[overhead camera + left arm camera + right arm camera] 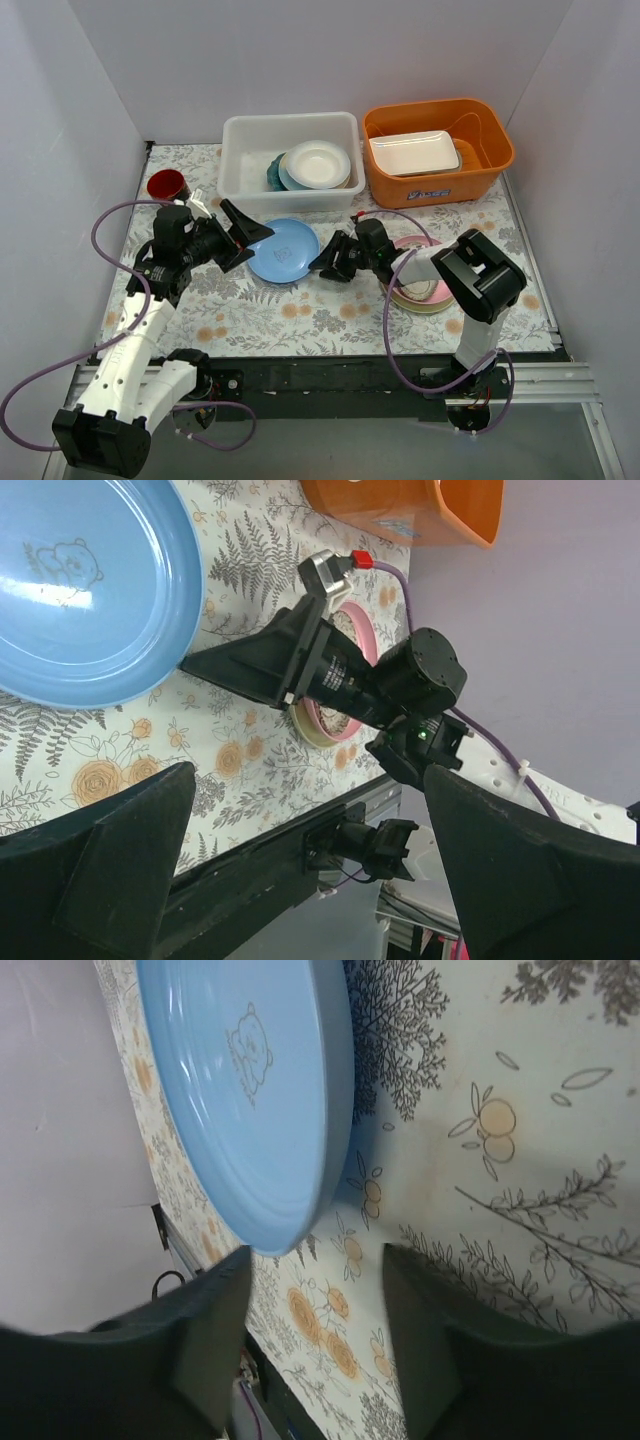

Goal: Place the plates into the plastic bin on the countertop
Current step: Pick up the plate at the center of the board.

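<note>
A light blue plate [283, 250] with a bear print lies flat on the fern-printed countertop [300, 310]. My left gripper [250, 245] is open at its left edge. My right gripper [322, 264] is open at its right edge. Neither holds anything. The left wrist view shows the plate [90, 590] and the left gripper [310, 870] wide open. The right wrist view shows the plate's rim [250, 1090] just ahead of the open right gripper [320, 1330]. The white plastic bin [240, 160] holds a white plate [318, 163] on top of a teal one [272, 172]. A stack topped by a pink plate [420, 285] sits under my right arm.
An orange tub [480, 150] at the back right holds a white rectangular tray [413, 152]. A red cup [167, 184] stands at the back left. White walls close in the left, right and back. The pink stack also shows in the left wrist view [345, 680].
</note>
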You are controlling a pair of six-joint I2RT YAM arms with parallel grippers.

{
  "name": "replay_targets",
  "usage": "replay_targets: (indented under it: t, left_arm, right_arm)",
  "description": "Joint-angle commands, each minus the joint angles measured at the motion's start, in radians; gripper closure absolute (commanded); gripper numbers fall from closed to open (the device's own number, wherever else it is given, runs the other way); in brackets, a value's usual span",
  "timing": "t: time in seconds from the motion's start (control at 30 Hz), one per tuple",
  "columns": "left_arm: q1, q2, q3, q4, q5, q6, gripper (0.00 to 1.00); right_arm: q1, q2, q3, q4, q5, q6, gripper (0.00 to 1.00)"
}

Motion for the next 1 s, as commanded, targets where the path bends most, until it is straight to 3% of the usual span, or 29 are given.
replay_targets:
  t: [0.0,0.03,0.33,0.57,0.63,0.97]
  left_arm:
    - [-0.002,-0.037,-0.026,-0.011,0.03,-0.013,0.02]
    - [-0.001,-0.038,-0.026,-0.017,0.03,-0.011,0.02]
    - [-0.002,-0.073,-0.028,-0.04,0.045,-0.013,0.02]
    - [-0.001,-0.081,-0.04,-0.043,0.047,-0.017,0.02]
    - [-0.001,-0.092,-0.046,-0.046,0.045,-0.017,0.02]
    - [-0.001,-0.118,-0.061,-0.09,0.028,0.004,0.02]
  right_arm:
    - [0.008,0.063,0.048,0.011,0.041,0.032,0.5]
    - [0.009,0.083,0.048,0.02,0.044,0.041,0.55]
    - [0.015,0.15,0.053,0.043,0.078,0.09,0.56]
    - [0.017,0.175,0.074,0.017,0.067,0.099,0.92]
    - [0.017,0.171,0.065,0.011,0.072,0.104,0.99]
    - [0.015,0.129,0.048,0.013,0.072,0.098,0.99]
